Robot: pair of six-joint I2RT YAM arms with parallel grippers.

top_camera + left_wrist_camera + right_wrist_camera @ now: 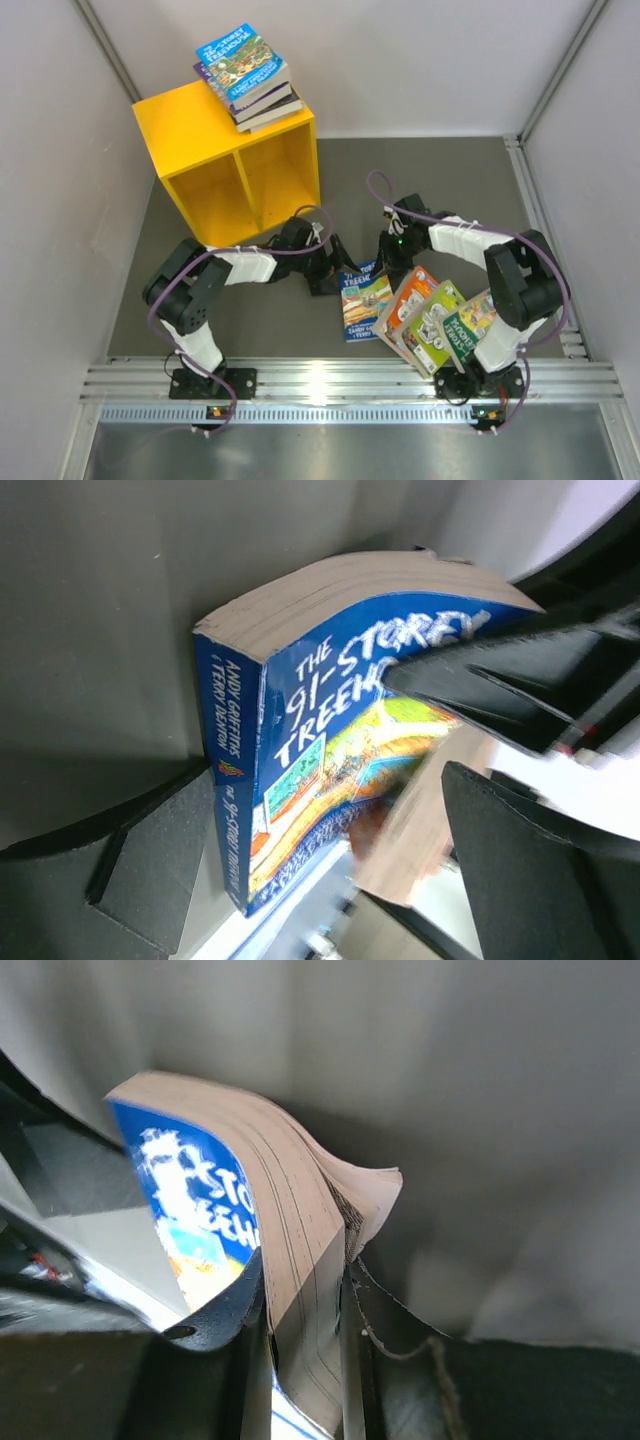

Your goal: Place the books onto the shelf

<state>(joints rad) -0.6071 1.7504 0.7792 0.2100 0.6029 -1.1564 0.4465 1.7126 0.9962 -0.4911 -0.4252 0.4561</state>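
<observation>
A stack of books (248, 78) was seen atop the yellow shelf (180, 130); three more books (432, 322) were fanned on the table (450, 190)

Left gripper (325, 870) spread wide; right gripper (305, 1315) seemingly clamped tight.

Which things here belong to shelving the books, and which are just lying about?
Job: blue Treehouse book, orange book, lime book, green book, stacked books, yellow shelf.
Not the job: purple cables, aluminium rail, grey table.
</observation>
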